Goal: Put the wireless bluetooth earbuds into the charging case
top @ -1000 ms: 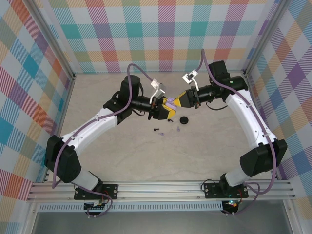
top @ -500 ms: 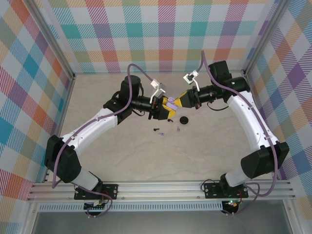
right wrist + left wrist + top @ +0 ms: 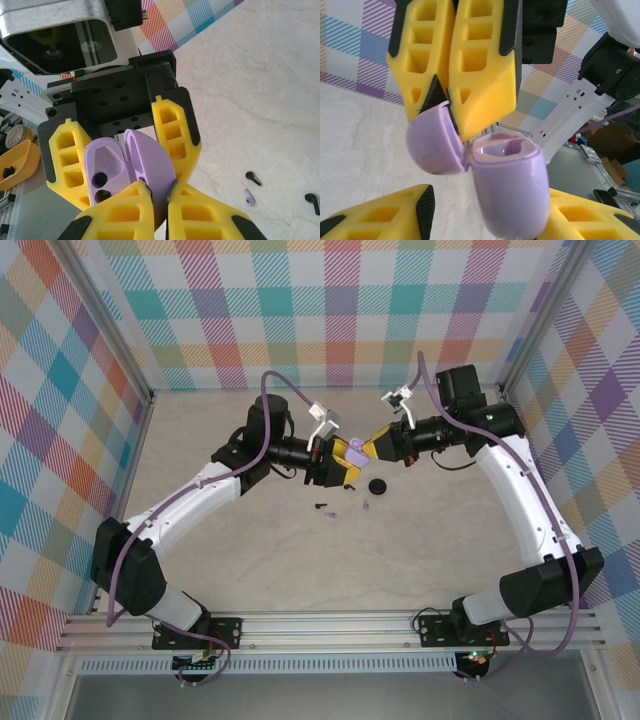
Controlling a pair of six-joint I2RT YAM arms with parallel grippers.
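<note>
From the left, the left claw [image 3: 490, 197] is raised above the desk [image 3: 250, 570] with the lavender charging case [image 3: 512, 190] standing between its fingers. Its jaws are partly apart. In its own wrist view one finger lies against the case body while the other stands off it with a clear gap, so I'd call that a loose cradle, not a grip.

Below it on the desk lie a black earbud [image 3: 322, 506] and, just beside it, a lavender earbud [image 3: 333, 512]. No earbud is in the case, and both wells look empty from the right wrist view.

The case's lid [image 3: 432, 137] is swung open, and the right claw [image 3: 160, 195] is pinched tight on the lid's edge, fingers closed hard together. Under and a little right of that meeting point sit a second lavender earbud [image 3: 366, 507] and a black round case [image 3: 377, 486], near each other.

My worry is that the case may be hanging mostly by its lid. If the left jaws widen further, the body could swing on the hinge, strain it, or slip free and drop among the earbuds, knocking them about. The lid could also snap shut before anything goes in.
</note>
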